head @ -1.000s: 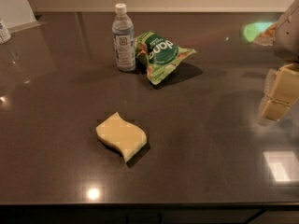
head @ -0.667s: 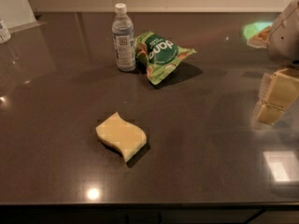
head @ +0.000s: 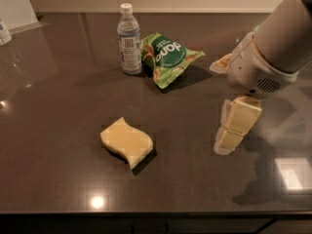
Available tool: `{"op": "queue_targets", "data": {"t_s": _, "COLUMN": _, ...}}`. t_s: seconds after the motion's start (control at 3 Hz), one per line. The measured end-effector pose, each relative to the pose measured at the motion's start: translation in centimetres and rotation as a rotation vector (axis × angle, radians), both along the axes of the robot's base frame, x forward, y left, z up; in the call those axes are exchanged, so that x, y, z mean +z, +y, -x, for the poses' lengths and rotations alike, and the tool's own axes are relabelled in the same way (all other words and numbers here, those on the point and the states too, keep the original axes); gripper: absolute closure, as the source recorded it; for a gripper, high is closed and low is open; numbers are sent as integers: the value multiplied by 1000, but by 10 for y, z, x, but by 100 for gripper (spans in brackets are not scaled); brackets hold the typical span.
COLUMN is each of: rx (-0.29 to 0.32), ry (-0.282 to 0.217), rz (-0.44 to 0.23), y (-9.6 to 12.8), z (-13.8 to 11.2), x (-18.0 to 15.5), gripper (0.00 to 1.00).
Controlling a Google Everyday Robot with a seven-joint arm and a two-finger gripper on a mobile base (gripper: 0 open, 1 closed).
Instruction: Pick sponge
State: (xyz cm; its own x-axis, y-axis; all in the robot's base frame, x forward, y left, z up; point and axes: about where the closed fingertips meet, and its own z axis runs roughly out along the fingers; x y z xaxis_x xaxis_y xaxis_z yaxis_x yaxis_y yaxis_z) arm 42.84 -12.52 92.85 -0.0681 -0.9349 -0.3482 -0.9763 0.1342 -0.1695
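While the sponge (head: 126, 142) lay flat on the dark countertop (head: 53, 111), left of centre and toward the near edge, the gripper (head: 226, 139) hung well apart from it on the right, pointing down at the surface with its tan-yellow pads tilted slightly to the left; whether it stood parted or closed was not to be made out from this angle, and the sponge was plainly not in its hold. The sponge was pale yellow, with wavy edges, and cast a thin shadow along its near side; nothing touched it. The grey-white arm (head: 273, 48) came in from the upper right corner, its rounded wrist housing directly above the gripper; its shadow fell on the countertop near the right front. Toward the back of the countertop a clear water bottle (head: 129, 39) with a white cap stood upright; just beside it on the right, and seemingly touching it, lay a crumpled green snack bag (head: 168, 57); both were well apart from the sponge and from the gripper.
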Motion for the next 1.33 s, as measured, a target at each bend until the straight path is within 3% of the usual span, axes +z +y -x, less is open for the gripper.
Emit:
{"op": "queue_targets", "data": {"t_s": 0.33, "rx": 18, "ry": 42, "rz": -69, "y": 42, "z": 1, "x": -21, "gripper": 0}}
{"op": "queue_targets", "data": {"t_s": 1.0, "rx": 46, "ry": 28, "rz": -159, "y": 108, "z": -1, "x": -59, "gripper": 0}}
{"op": "queue_targets", "data": {"t_s": 1.33, "rx": 75, "ry": 30, "rz": -164, "y": 133, "z": 0, "x": -77, "gripper": 0}}
